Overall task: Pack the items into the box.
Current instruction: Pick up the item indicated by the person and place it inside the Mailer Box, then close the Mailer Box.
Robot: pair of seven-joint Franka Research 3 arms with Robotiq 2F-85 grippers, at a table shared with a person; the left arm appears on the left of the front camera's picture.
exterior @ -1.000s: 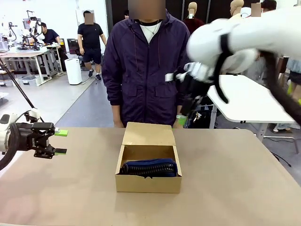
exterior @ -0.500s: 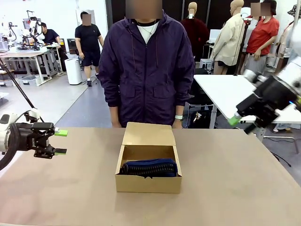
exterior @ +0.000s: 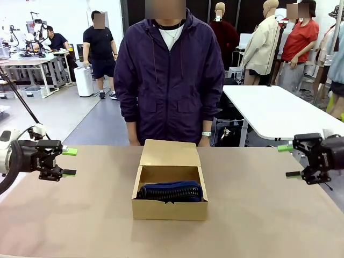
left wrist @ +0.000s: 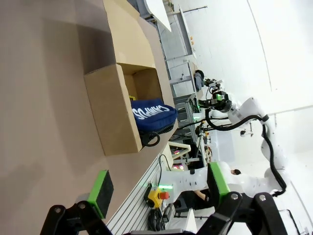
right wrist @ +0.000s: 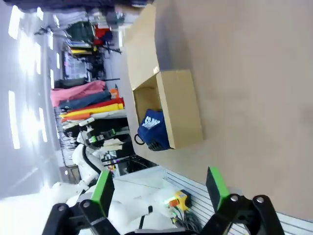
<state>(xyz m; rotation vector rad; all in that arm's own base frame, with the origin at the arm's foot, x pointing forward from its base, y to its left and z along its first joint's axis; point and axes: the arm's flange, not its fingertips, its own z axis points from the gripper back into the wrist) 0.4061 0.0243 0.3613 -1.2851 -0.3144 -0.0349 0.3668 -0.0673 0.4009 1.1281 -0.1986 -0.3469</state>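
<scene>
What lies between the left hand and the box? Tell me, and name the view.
Only bare table. In the front view the open left hand hangs at the left, and plain tabletop runs from it to the box.

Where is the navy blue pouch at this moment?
In the front view, the navy blue pouch lies inside the open cardboard box, toward its near wall, at the middle of the table.
</scene>
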